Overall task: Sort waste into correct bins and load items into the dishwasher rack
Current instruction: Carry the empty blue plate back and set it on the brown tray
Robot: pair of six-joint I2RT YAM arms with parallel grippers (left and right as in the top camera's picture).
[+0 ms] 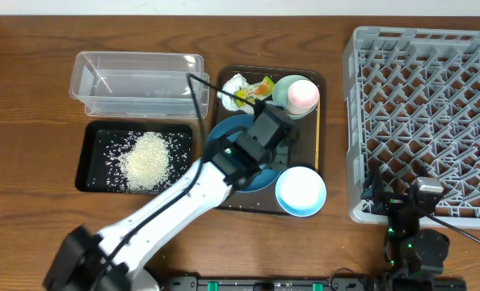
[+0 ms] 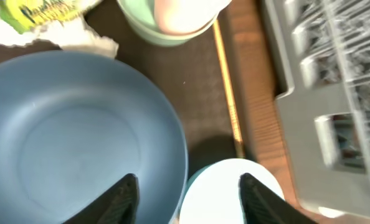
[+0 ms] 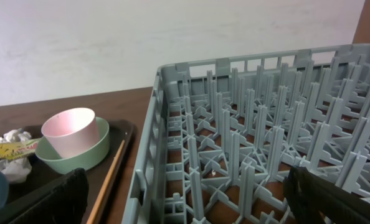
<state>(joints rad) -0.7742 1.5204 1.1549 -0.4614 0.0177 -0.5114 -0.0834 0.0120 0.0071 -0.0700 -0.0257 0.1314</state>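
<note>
A dark blue plate (image 1: 222, 132) (image 2: 79, 137) lies on the brown tray. My left gripper (image 1: 279, 141) (image 2: 188, 200) hangs open over the plate's right edge and the light blue bowl (image 1: 301, 191) (image 2: 228, 186), gripping nothing. A pink cup (image 1: 302, 94) (image 3: 70, 130) sits in the mint green bowl (image 1: 282, 87) (image 3: 73, 158). The wooden stick (image 1: 317, 133) (image 2: 227, 93) lies along the tray's right side. Crumpled tissue with a yellow-green scrap (image 1: 238, 89) (image 2: 42, 18) is at the tray's back left. Rice (image 1: 147, 160) lies heaped in the black tray (image 1: 90, 158). My right gripper (image 1: 410, 198) (image 3: 191, 205) is open at the near left corner of the grey rack (image 1: 434, 113) (image 3: 253, 124).
The clear tub (image 1: 135, 81) stands behind the black tray, at the left. The brown serving tray (image 1: 322, 81) sits between the bins and the rack. The rack's wall (image 2: 334, 93) rises close to the tray's right edge.
</note>
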